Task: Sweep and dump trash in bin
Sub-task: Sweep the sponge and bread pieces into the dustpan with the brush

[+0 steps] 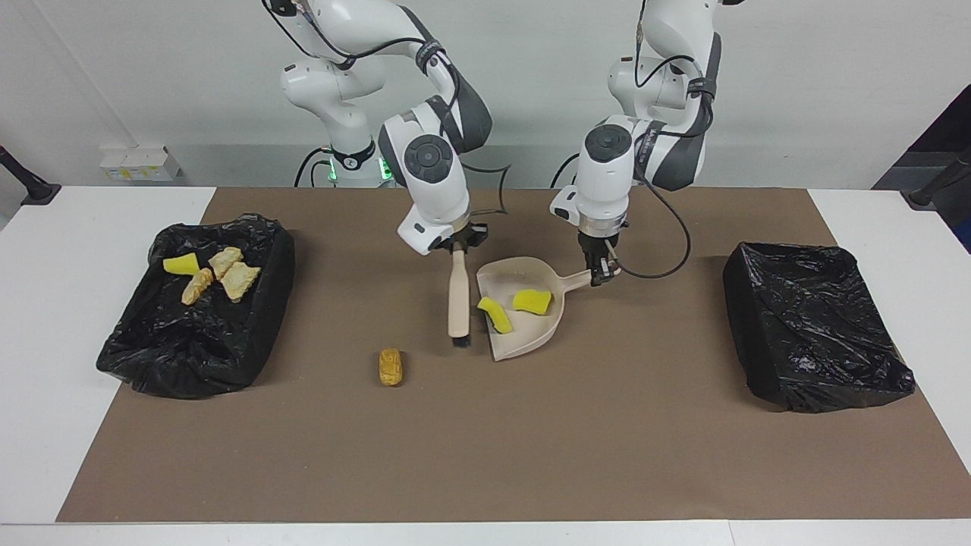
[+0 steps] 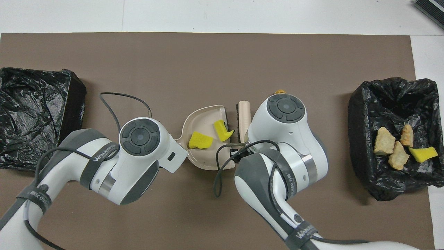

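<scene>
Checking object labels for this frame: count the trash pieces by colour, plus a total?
Yellow sponge pieces: 3, two in the dustpan at and, one in the bin at
Tan bread pieces: 4, three in that bin, one on the mat
Total: 7

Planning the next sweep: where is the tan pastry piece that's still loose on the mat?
In the facing view the tan pastry piece lies on the brown mat, farther from the robots than the brush, toward the right arm's end, between dustpan and filled bin.
</scene>
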Available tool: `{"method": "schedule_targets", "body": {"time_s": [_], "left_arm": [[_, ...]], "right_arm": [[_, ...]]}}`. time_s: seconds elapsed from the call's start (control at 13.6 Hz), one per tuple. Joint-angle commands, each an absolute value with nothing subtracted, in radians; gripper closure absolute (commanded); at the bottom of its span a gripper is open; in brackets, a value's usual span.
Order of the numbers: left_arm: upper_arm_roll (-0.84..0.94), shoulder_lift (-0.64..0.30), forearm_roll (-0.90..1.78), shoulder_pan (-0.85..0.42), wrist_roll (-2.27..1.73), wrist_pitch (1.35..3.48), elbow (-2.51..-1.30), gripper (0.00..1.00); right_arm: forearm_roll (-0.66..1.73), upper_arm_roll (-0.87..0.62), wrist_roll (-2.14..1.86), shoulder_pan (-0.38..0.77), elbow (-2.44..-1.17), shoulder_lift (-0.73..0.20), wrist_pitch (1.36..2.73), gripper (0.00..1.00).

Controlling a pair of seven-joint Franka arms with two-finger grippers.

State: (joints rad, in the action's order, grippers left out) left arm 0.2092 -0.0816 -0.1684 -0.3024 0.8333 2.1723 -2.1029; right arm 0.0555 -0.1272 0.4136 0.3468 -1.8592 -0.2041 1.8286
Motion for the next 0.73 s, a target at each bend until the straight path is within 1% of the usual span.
{"method": "schedule_targets", "body": {"time_s": [0.0,0.29,0.37,0.44,0.51,0.59,0.66], "left_arm": [[0.213,-0.074,-0.172,-0.285,0.747,2.236,-2.122,1.00],[0.213,-0.090,-0.170,-0.279,0.689,2.266,-2.112,1.00],[0.213,-0.091,-0.172,-0.278,0.689,2.267,-2.112,1.00],[0.213,-0.091,-0.170,-0.278,0.690,2.267,-2.112,1.00],[0.213,-0.104,-0.172,-0.278,0.689,2.269,-2.112,1.00],[0.213,-0.139,-0.172,-0.276,0.687,2.296,-2.103,1.00],[0.213,-0.146,-0.172,-0.276,0.683,2.293,-2.094,1.00]], "right_arm": [[-0.070,-0.133,0.345,0.280,-1.850,-0.206,1.801,1.00],[-0.216,-0.135,0.195,0.157,-1.858,-0.221,1.824,1.00],[-0.219,-0.135,0.131,0.126,-1.873,-0.221,1.838,1.00],[-0.219,-0.135,0.097,0.097,-1.900,-0.218,1.894,1.00],[-0.219,-0.137,0.084,0.080,-1.928,-0.219,1.934,1.00],[-0.213,-0.137,0.089,0.083,-1.943,-0.228,1.968,1.00],[-0.207,-0.138,0.095,0.090,-1.944,-0.241,1.976,1.00]]}}
